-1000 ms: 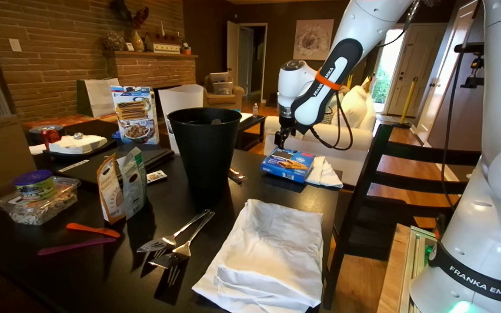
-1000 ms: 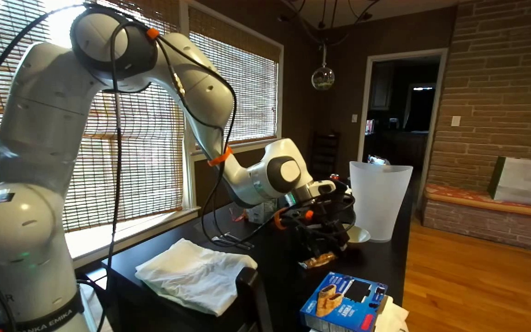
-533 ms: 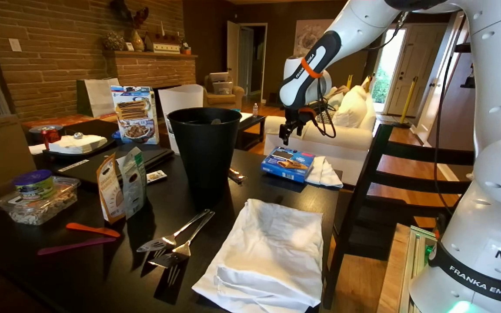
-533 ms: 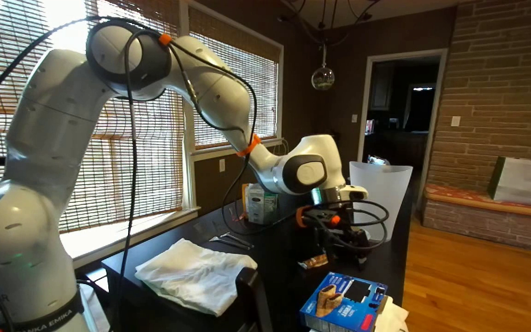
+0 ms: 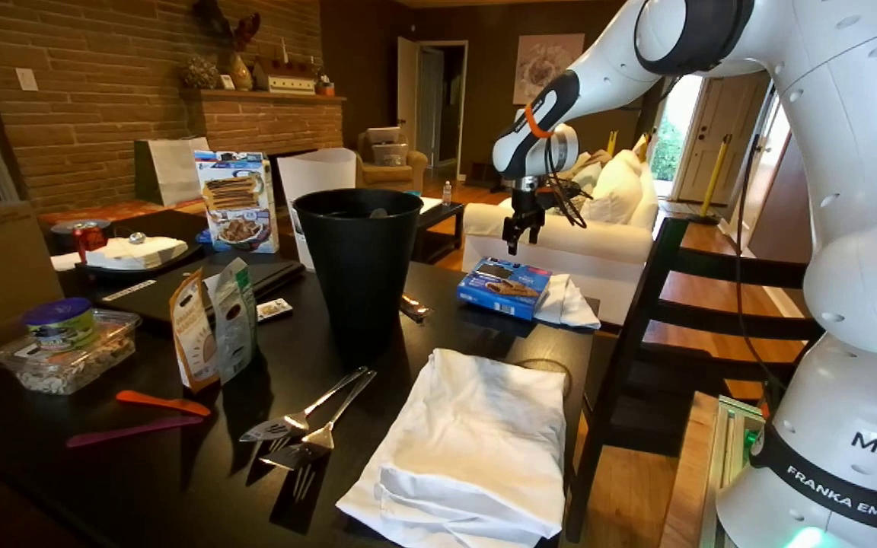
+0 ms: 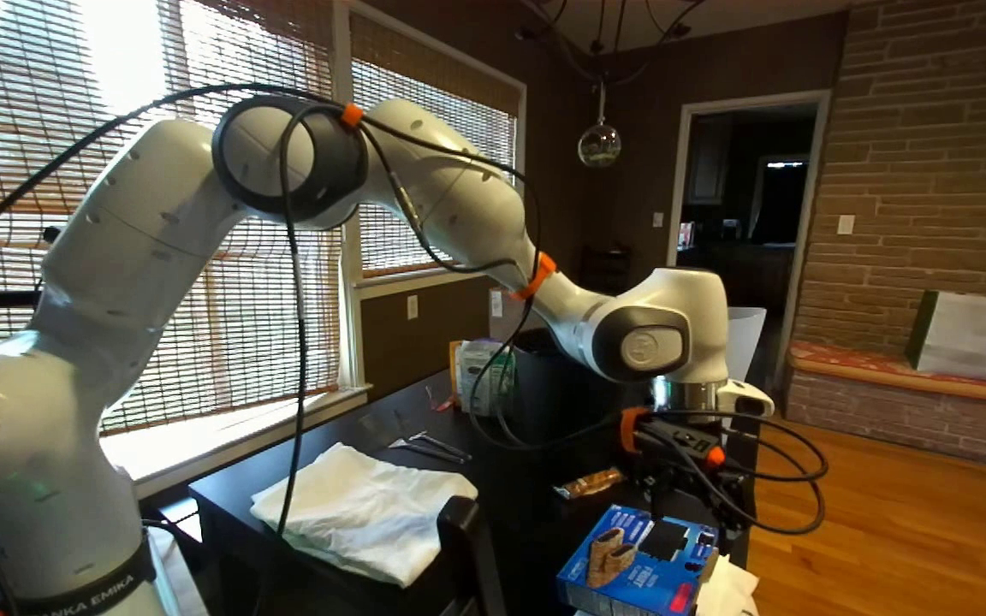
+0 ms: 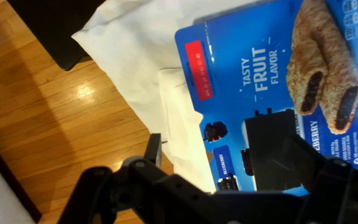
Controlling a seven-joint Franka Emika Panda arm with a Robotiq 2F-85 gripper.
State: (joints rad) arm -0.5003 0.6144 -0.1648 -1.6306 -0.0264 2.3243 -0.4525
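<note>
Hovering near the blue rectangular cardboard pastry box, your black two-fingered hand is released; creased white cloth at box's nine o'clock, wrist view.

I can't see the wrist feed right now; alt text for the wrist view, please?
A blue blueberry snack-bar box labelled "TASTY FRUIT FLAVOR" fills the upper right, overlapping a creased white sheet. The jaws enter from the bottom, open and gripping nothing, one of them overlapping the box. Wood floor shows at left.
</note>
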